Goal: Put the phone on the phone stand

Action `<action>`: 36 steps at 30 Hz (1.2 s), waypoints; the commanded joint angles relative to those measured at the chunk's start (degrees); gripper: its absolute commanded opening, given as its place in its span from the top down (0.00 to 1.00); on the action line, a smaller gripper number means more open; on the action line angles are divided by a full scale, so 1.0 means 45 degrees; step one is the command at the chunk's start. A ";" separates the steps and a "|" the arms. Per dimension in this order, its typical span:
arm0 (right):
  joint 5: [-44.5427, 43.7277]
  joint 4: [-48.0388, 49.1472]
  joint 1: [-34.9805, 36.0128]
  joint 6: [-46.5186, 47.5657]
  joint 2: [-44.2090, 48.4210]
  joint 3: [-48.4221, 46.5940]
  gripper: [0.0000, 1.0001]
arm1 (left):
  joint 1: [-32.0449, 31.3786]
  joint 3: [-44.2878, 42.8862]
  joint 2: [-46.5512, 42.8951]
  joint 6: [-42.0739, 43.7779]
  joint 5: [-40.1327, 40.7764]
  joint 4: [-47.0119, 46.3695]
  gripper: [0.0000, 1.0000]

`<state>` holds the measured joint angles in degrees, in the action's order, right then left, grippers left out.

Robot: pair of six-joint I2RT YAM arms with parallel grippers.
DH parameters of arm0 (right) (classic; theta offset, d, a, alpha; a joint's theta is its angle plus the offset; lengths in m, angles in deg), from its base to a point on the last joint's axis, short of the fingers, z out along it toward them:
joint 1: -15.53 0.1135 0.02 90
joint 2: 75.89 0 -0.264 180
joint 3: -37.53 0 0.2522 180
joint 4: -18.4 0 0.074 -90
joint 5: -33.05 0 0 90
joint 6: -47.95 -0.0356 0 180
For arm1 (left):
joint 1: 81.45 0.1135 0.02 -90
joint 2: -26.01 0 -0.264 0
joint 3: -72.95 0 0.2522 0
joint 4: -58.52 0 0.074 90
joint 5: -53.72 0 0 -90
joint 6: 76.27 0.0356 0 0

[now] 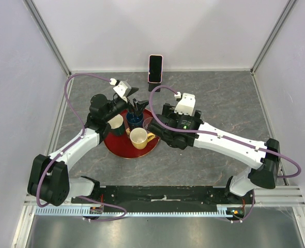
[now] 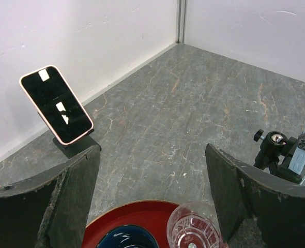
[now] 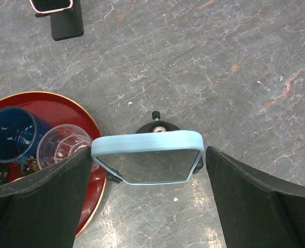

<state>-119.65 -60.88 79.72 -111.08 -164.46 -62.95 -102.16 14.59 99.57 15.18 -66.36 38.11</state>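
Right hand (image 3: 150, 155) hangs well above the counter (image 1: 219, 103) with its two fingers spread wide, one on each side of the blue phone (image 3: 148, 164). A sliver of counter shows between the phone's right edge and the finger there; on the left side it cannot be told whether finger and case touch. The blue phone lies crosswise, screen up and tilted, on the near stand (image 3: 157, 126), a small black mount with a knob at its far side. This stand sits just right of the red tray (image 3: 64, 103), about mid-counter.

Left hand (image 2: 152, 150) hovers above the tray, its fingers also wide apart and holding nothing. On the tray stand a blue cup (image 3: 10, 134), a clear glass (image 3: 64, 147), a yellow cup (image 1: 139, 138) and a dark mug (image 1: 115, 124).

Farther off, close to the back wall, a pink phone (image 1: 155, 68) leans upright on the far stand (image 2: 75, 144), a black block, well apart from both hands.
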 commanded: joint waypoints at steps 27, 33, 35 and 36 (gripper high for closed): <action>-0.1249 0.5782 -0.1683 0.5157 0.1439 0.2741 1.00 | 0.0246 0.0106 0.0411 -0.0147 0.0416 -0.1058 0.13; 0.1059 1.2074 -0.3636 1.0299 0.3023 0.4913 1.00 | 0.0305 0.0223 0.0684 -0.0535 0.0592 -0.1624 0.13; 0.1315 1.2994 -0.3950 1.1195 0.2907 0.4857 1.00 | 0.0344 0.0165 0.0899 -0.0596 0.0553 -0.1741 0.13; 0.1354 1.3151 -0.3989 1.1432 0.2713 0.4624 1.00 | 0.0344 0.0126 0.0996 -0.0635 0.0534 -0.1761 0.13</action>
<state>-116.70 -15.22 63.28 -72.79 -151.59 -41.50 -101.15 15.22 102.21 14.44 -65.29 34.57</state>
